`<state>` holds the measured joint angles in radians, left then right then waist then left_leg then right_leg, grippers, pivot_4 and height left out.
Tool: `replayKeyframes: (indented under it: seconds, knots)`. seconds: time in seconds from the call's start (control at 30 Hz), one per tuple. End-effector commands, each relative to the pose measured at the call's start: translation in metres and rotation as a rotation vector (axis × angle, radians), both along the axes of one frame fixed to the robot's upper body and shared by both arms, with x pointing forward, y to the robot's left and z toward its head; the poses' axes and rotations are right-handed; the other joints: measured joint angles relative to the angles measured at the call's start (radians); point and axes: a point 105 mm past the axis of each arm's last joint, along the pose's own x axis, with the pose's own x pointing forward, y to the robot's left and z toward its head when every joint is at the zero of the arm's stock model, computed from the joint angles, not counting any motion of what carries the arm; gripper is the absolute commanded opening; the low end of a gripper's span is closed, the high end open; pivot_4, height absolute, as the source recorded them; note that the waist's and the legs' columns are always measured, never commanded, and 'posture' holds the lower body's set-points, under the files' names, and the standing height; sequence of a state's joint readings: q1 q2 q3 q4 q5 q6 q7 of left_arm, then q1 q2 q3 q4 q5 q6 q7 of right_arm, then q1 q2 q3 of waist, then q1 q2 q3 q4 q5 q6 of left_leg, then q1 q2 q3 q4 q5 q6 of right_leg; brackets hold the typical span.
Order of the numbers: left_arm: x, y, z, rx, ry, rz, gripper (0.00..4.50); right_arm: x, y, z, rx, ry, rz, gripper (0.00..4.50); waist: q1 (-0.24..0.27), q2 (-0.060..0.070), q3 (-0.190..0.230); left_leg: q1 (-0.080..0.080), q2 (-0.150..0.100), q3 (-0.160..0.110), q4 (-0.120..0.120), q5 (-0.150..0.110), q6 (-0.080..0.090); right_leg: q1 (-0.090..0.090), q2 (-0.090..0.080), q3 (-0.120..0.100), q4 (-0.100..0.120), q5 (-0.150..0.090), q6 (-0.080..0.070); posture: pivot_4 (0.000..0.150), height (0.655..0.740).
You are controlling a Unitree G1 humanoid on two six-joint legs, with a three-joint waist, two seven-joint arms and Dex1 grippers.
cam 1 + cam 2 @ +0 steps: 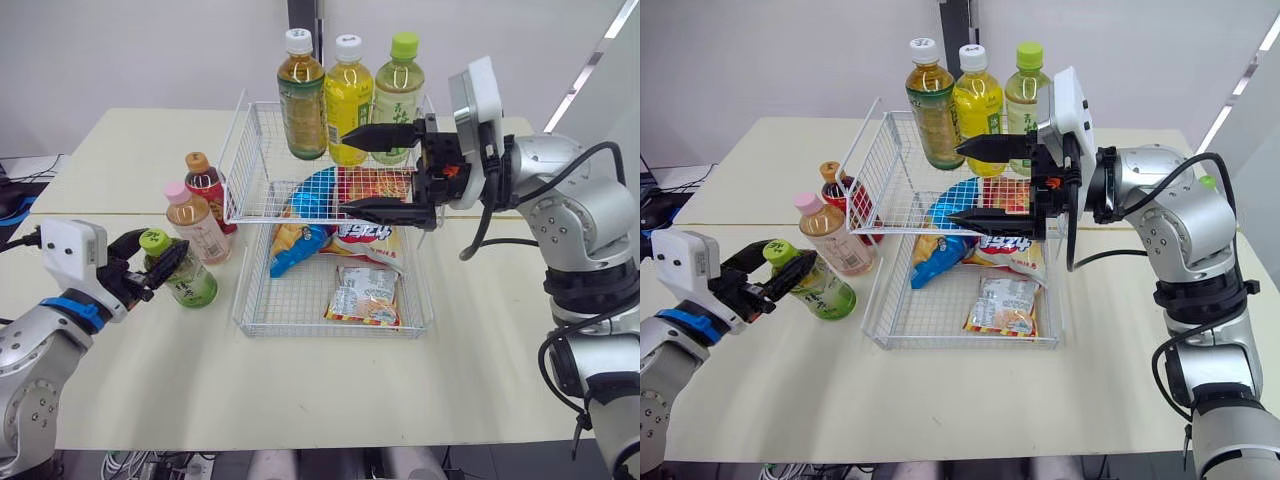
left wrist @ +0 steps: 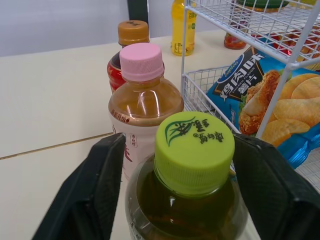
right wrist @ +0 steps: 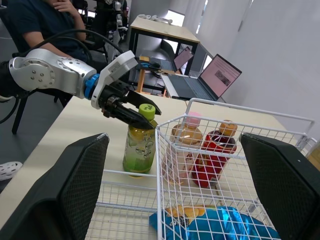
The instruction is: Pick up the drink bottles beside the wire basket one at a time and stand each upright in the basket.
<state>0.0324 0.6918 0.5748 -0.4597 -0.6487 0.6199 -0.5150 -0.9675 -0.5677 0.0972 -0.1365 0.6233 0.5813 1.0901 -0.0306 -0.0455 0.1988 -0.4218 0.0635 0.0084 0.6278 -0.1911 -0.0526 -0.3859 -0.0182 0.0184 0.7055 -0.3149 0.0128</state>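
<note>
A green-tea bottle with a lime cap [image 1: 190, 285] stands on the table left of the white wire basket [image 1: 330, 328]. My left gripper [image 1: 160, 250] is closing on its neck and shoulder; its black fingers [image 2: 95, 190] flank the cap [image 2: 194, 150]. Just behind it stand a pink-capped tea bottle [image 1: 196, 225] and a red drink with a brown cap [image 1: 207, 186]. My right gripper [image 1: 355, 172] hangs open over the basket, holding nothing.
Three upright bottles, amber [image 1: 302, 100], yellow [image 1: 347, 100] and pale green [image 1: 397, 95], stand at the basket's far side. Snack bags [image 1: 300, 225] and a small packet [image 1: 362, 295] lie in the basket. A seated person [image 3: 35, 20] and laptops [image 3: 220, 75] are beyond the table.
</note>
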Motion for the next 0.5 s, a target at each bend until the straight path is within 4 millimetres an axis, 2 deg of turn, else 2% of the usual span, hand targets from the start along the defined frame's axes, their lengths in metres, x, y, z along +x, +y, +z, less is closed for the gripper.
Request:
replayKeyframes:
  seconds: [0.03, 0.1, 0.2, 0.3, 0.5]
  knots:
    - [-0.001, -0.002, 0.010, 0.033, -0.039, -0.017, 1.84, -0.006, -0.004, 0.013, 0.025, -0.064, -0.007, 4.50, 0.000, 0.000, 0.000, 0.000, 0.000, 0.000, 0.000, 0.000, 0.000, 0.000, 0.000, 0.000, 0.000, 0.000, 0.000, 0.150, 0.7400]
    - [-0.002, -0.001, 0.012, 0.038, -0.041, -0.013, 1.36, -0.006, -0.004, 0.013, 0.025, -0.065, -0.009, 4.50, 0.000, 0.000, 0.000, 0.000, 0.000, 0.000, 0.000, 0.000, 0.000, 0.000, 0.000, 0.000, 0.000, 0.000, 0.000, 0.150, 0.7400]
    - [-0.005, -0.002, 0.020, 0.047, -0.055, -0.024, 1.36, -0.005, -0.004, 0.013, 0.027, -0.064, -0.008, 4.50, 0.000, 0.000, 0.000, 0.000, 0.000, 0.000, 0.000, 0.000, 0.000, 0.000, 0.000, 0.000, 0.000, 0.000, 0.000, 0.150, 0.7400]
    - [-0.008, -0.005, 0.041, 0.056, -0.088, -0.062, 1.36, -0.005, -0.004, 0.014, 0.034, -0.055, -0.007, 4.50, 0.000, 0.000, 0.000, -0.001, 0.000, -0.001, 0.000, 0.000, 0.000, 0.000, 0.000, -0.001, 0.000, 0.000, 0.000, 0.150, 0.7400]
    - [-0.016, -0.011, 0.112, 0.055, -0.175, -0.175, 1.36, -0.004, -0.006, 0.019, 0.060, -0.044, -0.017, 4.50, 0.002, 0.000, 0.001, -0.007, 0.000, -0.005, 0.000, 0.000, 0.000, -0.004, 0.000, -0.003, -0.002, 0.000, 0.000, 0.150, 0.7400]
